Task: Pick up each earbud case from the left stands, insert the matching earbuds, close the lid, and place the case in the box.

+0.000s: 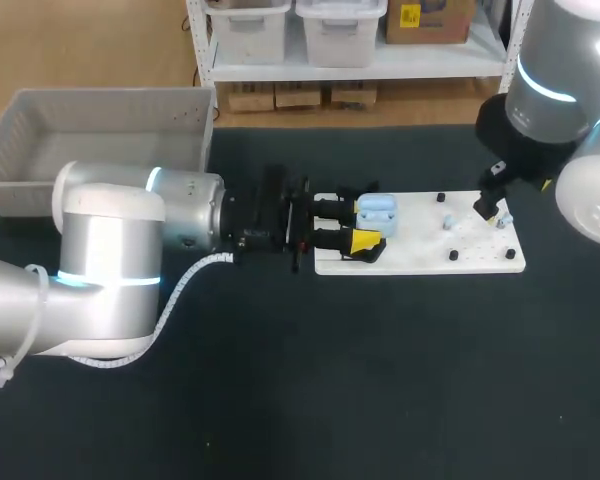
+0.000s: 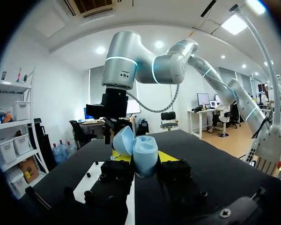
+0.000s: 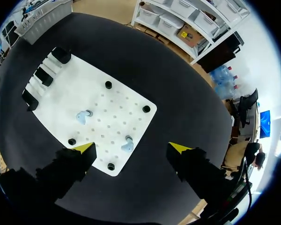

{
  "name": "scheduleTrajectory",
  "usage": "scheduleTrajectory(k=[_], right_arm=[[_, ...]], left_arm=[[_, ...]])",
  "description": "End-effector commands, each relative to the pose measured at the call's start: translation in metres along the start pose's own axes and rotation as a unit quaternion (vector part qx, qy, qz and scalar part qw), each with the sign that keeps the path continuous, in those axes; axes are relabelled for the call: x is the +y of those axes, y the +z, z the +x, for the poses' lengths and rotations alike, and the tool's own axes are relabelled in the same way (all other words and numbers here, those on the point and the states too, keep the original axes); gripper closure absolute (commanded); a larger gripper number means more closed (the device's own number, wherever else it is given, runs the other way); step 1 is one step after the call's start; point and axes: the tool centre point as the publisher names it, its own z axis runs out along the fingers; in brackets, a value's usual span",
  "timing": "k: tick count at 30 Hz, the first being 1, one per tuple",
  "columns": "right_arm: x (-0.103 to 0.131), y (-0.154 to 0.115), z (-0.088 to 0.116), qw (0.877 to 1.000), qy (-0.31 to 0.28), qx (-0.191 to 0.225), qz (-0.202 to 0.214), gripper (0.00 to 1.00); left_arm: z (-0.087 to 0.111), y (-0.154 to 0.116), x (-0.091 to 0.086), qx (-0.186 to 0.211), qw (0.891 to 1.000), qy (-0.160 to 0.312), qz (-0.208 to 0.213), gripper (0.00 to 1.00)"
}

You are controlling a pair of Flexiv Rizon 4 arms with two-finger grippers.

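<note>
A light blue earbud case (image 1: pixel 377 211) stands open between the yellow-tipped fingers of my left gripper (image 1: pixel 364 226), which is shut on it over the left end of the white board (image 1: pixel 420 258). In the left wrist view the case (image 2: pixel 145 153) has its lid (image 2: pixel 123 140) tipped back, held in the left gripper (image 2: pixel 144 161). Two light blue earbuds (image 3: pixel 82 117) (image 3: pixel 128 146) sit on pegs on the board (image 3: pixel 103 101). My right gripper (image 3: pixel 131 149) hangs open above the board's right part, its fingers either side of the nearer earbud; in the head view it (image 1: pixel 490 208) is there too.
A grey bin (image 1: pixel 100 130) stands at the table's back left. Black stands (image 3: pixel 44 77) line the board's left edge and small black pegs (image 3: pixel 146 108) stand around its right half. Dark tabletop (image 1: pixel 380 380) lies in front of the board.
</note>
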Motion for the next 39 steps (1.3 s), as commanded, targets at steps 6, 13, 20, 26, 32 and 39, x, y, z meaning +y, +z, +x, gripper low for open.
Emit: scheduleTrajectory(k=[6,13,20,26,32,39], right_arm=[[0.001,0.005,0.007,1.0,-0.005,0.013,-0.005,0.0],[0.007,0.014,0.006,0.999,-0.024,0.034,-0.026,0.0],[0.005,0.026,0.001,0.998,-0.022,0.045,-0.031,0.42],[0.004,0.029,-0.002,0.998,-0.017,0.045,-0.031,0.55],[0.003,0.031,0.001,0.998,-0.013,0.045,-0.03,0.6],[0.001,0.032,0.004,0.999,-0.009,0.044,-0.028,0.6]], left_arm=[[0.001,0.0,-0.002,-0.001,1.0,0.002,-0.004,1.0],[0.001,0.0,-0.002,-0.001,1.0,0.002,-0.004,1.0],[0.001,0.0,-0.002,-0.001,1.0,0.002,-0.004,1.0],[0.001,0.0,-0.002,-0.001,1.0,0.002,-0.004,1.0],[0.001,0.0,-0.002,-0.001,1.0,0.002,-0.004,1.0],[0.001,0.0,-0.002,-0.001,1.0,0.002,-0.004,1.0]])
